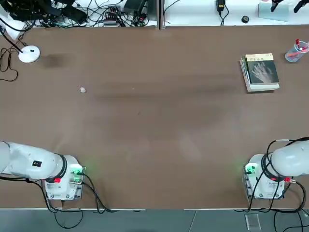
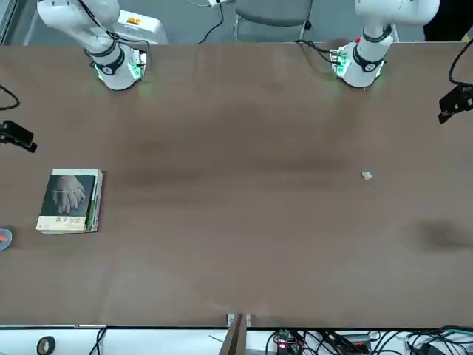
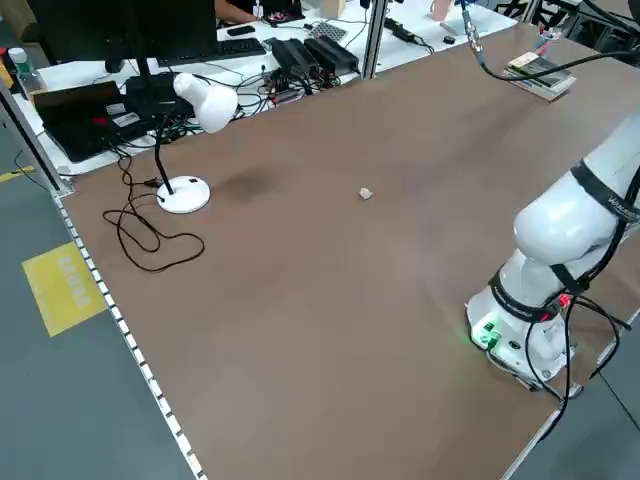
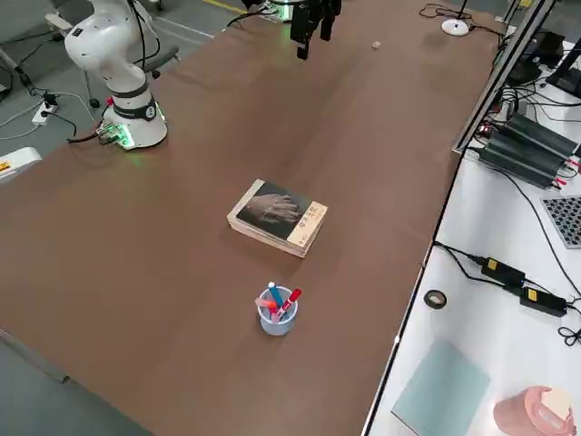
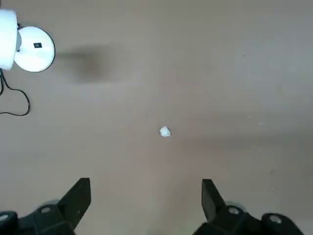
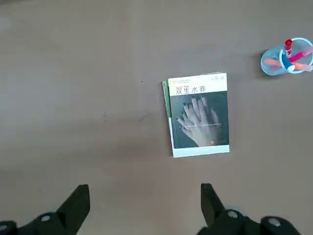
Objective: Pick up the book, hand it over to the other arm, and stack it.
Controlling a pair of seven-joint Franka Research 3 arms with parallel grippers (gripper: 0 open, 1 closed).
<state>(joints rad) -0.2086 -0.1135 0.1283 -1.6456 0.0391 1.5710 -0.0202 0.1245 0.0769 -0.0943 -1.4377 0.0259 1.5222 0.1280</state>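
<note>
The book (image 1: 262, 70) has a dark grey cover with a pale hand and a tan band. It lies flat at the far right of the brown table (image 1: 154, 125), on top of a green-and-white book whose edge shows beside it (image 6: 166, 105). It also shows in the front view (image 2: 69, 199) and the right side view (image 4: 280, 214). My right gripper (image 6: 144, 203) hangs open high above the table, short of the book (image 6: 199, 113), and holds nothing. My left gripper (image 5: 145, 200) hangs open and empty above the table's left half.
A blue cup of pens (image 1: 296, 51) stands just beyond the book at the table's right edge. A white desk lamp (image 1: 28, 54) sits far left, and a small white scrap (image 1: 82, 90) lies near it. Both arm bases (image 1: 63, 181) (image 1: 263, 181) are at the near edge. Cables run behind the table.
</note>
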